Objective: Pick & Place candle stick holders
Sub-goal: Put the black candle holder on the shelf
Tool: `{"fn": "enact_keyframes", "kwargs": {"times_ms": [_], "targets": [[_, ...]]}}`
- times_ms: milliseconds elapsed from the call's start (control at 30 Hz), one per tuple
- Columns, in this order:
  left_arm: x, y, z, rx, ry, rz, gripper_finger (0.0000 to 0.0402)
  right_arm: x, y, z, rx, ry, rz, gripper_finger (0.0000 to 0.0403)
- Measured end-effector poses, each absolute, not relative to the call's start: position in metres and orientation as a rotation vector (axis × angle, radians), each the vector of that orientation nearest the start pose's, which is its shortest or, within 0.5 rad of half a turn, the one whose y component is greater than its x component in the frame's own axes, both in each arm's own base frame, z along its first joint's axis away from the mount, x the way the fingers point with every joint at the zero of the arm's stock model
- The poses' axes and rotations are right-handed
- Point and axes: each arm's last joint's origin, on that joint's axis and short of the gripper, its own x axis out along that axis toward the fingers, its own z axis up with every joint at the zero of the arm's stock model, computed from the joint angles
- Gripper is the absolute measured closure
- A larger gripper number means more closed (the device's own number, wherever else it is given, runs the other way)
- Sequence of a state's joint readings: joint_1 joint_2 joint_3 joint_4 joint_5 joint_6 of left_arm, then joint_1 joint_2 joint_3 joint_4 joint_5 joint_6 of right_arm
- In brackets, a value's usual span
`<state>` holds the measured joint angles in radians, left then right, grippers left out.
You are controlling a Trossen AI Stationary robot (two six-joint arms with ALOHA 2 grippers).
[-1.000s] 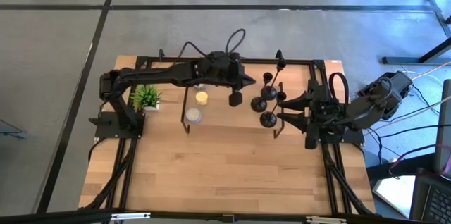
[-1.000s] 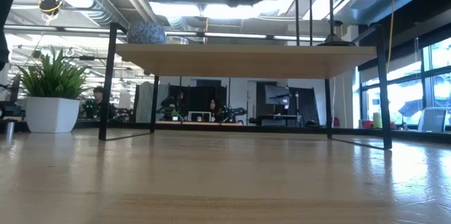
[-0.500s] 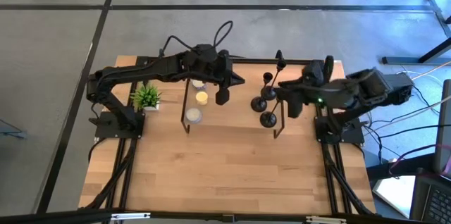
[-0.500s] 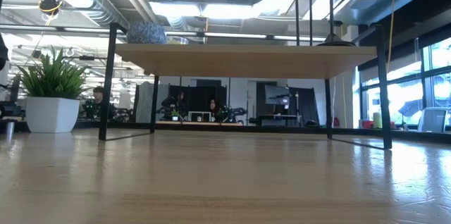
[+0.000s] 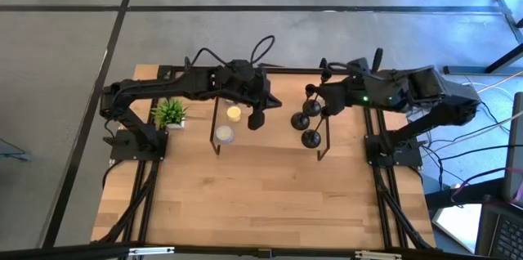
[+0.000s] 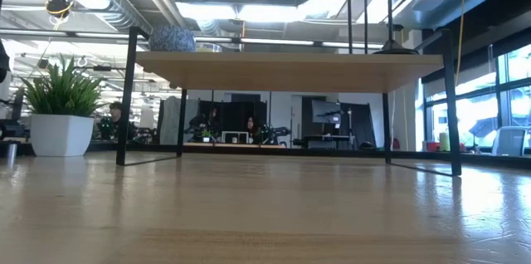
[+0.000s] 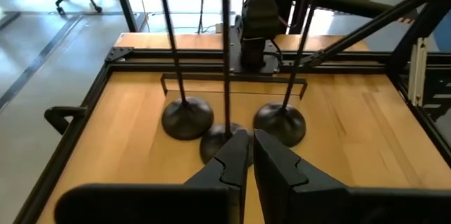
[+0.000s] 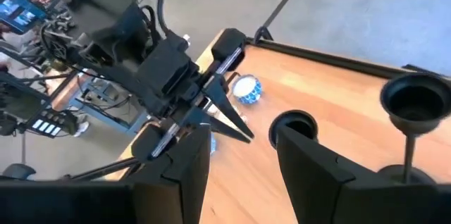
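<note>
Three candle stick holders [image 5: 310, 117] stood between the nearly closed, empty left gripper [image 5: 256, 118] and the parted, empty right gripper [image 5: 325, 106]; a potted plant [image 5: 170, 112] sat far left; no writing was legible

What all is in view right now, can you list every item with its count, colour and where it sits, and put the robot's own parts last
Candle stick holders: three, black, standing close together on the right part of the shelf top.
Candles: three, one yellow and two white in blue and white cups, on the left part of the shelf top.
Shelf: one, wooden top with black legs, at the table's far side.
Plant: one, green in a white pot, left of the shelf.
Table: one, light wood.
Left gripper: black, shut, over the shelf's middle.
Right gripper: black, open, beside the candle stick holders.
</note>
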<state>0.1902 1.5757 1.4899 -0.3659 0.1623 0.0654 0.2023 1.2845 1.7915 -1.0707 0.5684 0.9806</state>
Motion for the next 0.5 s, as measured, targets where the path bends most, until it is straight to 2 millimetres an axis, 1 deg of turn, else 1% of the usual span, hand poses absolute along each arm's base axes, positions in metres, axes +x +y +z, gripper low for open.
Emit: {"fn": "enact_keyframes", "kwargs": {"times_ms": [133,333,400,500], "targets": [[0.353,0.058,0.364,-0.003,0.443,0.000,0.0386,0.211,0.026,0.490,0.721,0.315,-0.549,0.0236],[0.353,0.058,0.365,-0.002,0.440,0.005,0.0386,0.221,0.028,0.505,0.649,0.383,-0.533,0.0236],[0.354,0.058,0.367,0.001,0.415,-0.003,0.0386,0.222,0.029,0.509,0.643,0.387,-0.520,0.0236],[0.359,0.058,0.370,0.002,0.345,-0.057,0.0386,0.216,0.030,0.513,0.649,0.406,-0.508,0.0236]]}}
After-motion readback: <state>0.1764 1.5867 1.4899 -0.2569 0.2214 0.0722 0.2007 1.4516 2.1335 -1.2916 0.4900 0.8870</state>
